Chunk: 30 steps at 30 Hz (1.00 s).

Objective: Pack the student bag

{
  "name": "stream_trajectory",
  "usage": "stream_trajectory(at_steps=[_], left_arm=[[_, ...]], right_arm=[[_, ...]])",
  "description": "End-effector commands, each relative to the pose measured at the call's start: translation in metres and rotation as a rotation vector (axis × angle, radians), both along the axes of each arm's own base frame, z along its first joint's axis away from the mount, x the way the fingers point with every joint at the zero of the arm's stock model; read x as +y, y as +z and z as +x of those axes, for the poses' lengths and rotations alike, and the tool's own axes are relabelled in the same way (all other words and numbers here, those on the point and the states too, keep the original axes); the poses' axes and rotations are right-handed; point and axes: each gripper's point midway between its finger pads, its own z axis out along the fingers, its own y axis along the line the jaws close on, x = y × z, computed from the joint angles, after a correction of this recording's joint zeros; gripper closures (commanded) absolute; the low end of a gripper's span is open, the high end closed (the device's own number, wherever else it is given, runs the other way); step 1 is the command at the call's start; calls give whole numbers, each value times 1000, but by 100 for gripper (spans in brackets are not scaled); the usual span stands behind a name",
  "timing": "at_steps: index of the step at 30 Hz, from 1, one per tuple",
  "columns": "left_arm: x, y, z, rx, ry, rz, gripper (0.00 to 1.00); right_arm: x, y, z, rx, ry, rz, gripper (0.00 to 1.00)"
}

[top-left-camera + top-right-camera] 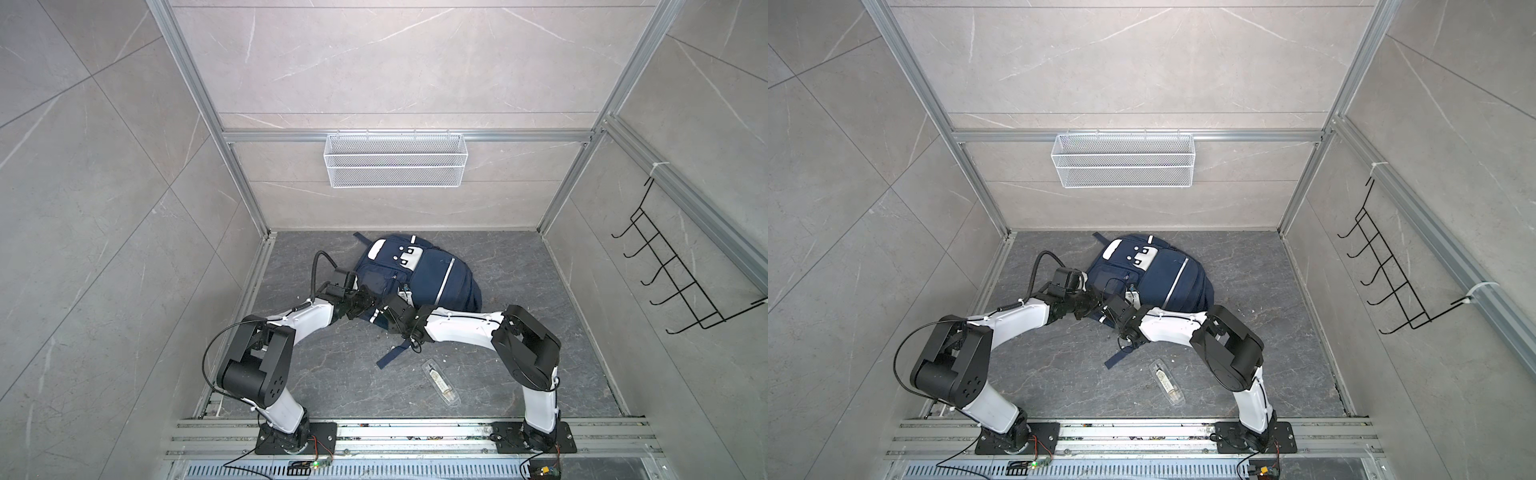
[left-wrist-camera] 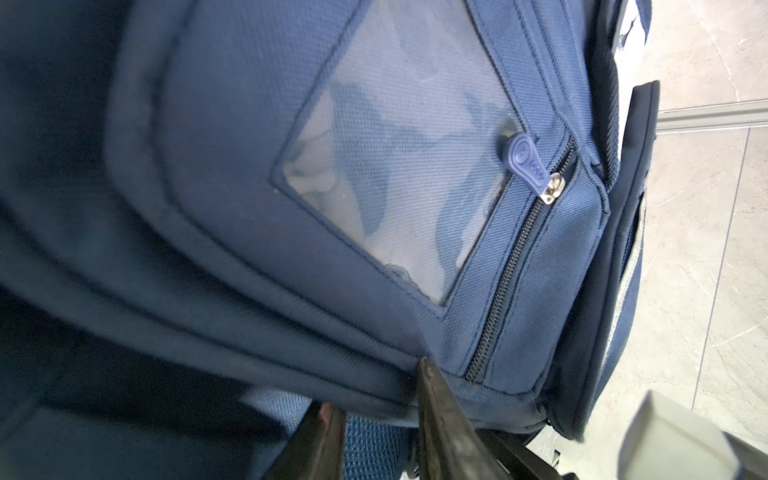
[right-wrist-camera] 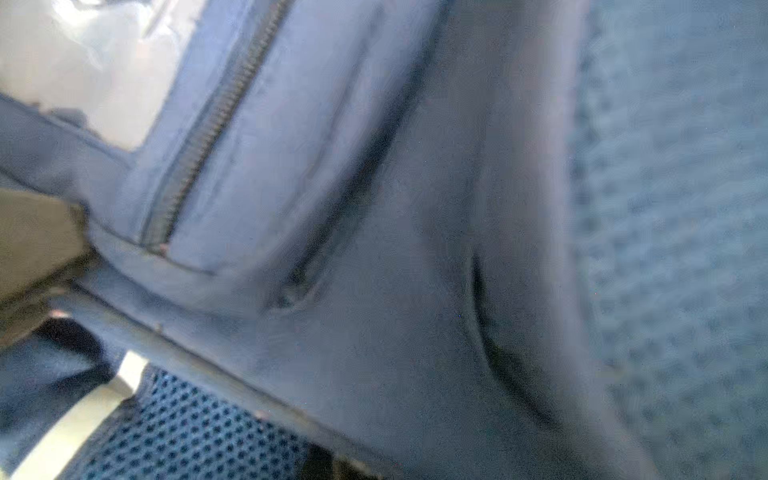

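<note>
Navy student bag [image 1: 432,274] lies front-up on the dark table [image 1: 519,270], toward the back wall. Left hand [image 2: 374,384]: fingers narrowly apart astride the bag's near seam; cannot tell if it grips. Right hand [image 1: 390,311] at the same edge, view blurred; cannot tell if open or closed.

Both top views: high overhead at robot-base side, tilted down toward back wall [image 1: 395,62], far; nearly same sight of whole desk [image 1: 519,266] and student bag [image 1: 1196,286]. Left wrist: close along left fingers [image 2: 440,419] onto bag pocket. Right wrist: even nearer, blurred; both wrist views share pocket zipper [image 2: 511,270].
</note>
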Motion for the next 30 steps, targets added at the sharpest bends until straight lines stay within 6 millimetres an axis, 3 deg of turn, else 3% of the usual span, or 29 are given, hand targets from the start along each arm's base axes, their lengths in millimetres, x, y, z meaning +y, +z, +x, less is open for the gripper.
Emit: stream_trajectory(at_steps=[1, 6, 11, 17, 23, 30], left_arm=[[0, 19, 9, -49, 8, 0, 71], [4, 18, 10, -49, 15, 28, 81], [7, 17, 10, -47, 27, 44, 100], [15, 22, 12, -57, 40, 90, 100], [32, 39, 18, -94, 80, 120, 100], [71, 49, 20, -113, 171, 157, 100]], right_arm=[[-14, 4, -5, 4, 11, -27, 97], [-23, 16, -13, 2, 47, -49, 99], [-29, 37, -21, -3, 90, -48, 99], [-37, 50, -36, 17, 124, -25, 100], [-53, 47, -50, 41, 138, -37, 100], [-97, 42, -68, 65, 130, -73, 100]])
